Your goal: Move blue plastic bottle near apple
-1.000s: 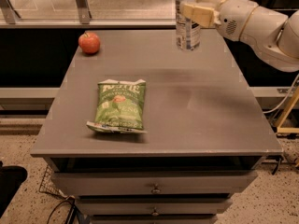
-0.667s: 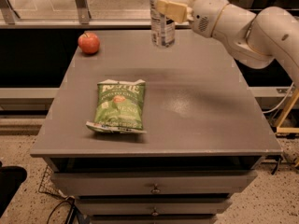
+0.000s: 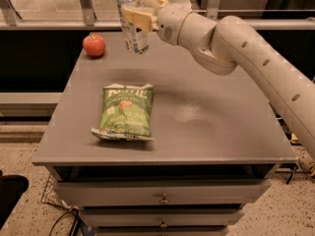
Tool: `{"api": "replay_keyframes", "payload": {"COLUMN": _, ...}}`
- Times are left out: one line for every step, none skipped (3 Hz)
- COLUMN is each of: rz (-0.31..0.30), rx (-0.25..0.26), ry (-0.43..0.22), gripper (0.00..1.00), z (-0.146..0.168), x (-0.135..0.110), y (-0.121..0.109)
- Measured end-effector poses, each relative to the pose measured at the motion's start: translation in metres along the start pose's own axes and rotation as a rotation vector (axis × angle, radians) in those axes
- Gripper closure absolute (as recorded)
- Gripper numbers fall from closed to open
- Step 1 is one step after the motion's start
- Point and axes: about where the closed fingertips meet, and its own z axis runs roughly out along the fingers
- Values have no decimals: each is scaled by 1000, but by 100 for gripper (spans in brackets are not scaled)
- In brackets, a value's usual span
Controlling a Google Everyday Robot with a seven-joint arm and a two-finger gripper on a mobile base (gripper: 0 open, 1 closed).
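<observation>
Gripper: my gripper [image 3: 135,16] hangs over the far edge of the table [image 3: 211,132], shut around the bottle's middle.
Bottle: the bottle [image 3: 133,41] stands upright in my jaws, cap up, base apparently off the top.
Apple: the apple [image 3: 94,44] sits lower, beyond the bottle from my wrist, near but apart.
Next, I judge: a short carry that way, then down.
Bag: the bag [image 3: 125,111] lies below, off that line.

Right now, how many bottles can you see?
1. The blue plastic bottle is held upright in the gripper above the far part of the table, just right of the apple. None shows elsewhere.
</observation>
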Motion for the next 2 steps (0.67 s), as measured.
{"api": "replay_keyframes", "payload": {"rz": -34, "rx": -58, "ry": -73, "gripper": 100, "z": 32, "x": 15, "y": 3}}
{"api": "replay_keyframes", "payload": {"rz": -45, "rx": -96, "ry": -113, "gripper": 100, "z": 53, "x": 35, "y": -5}}
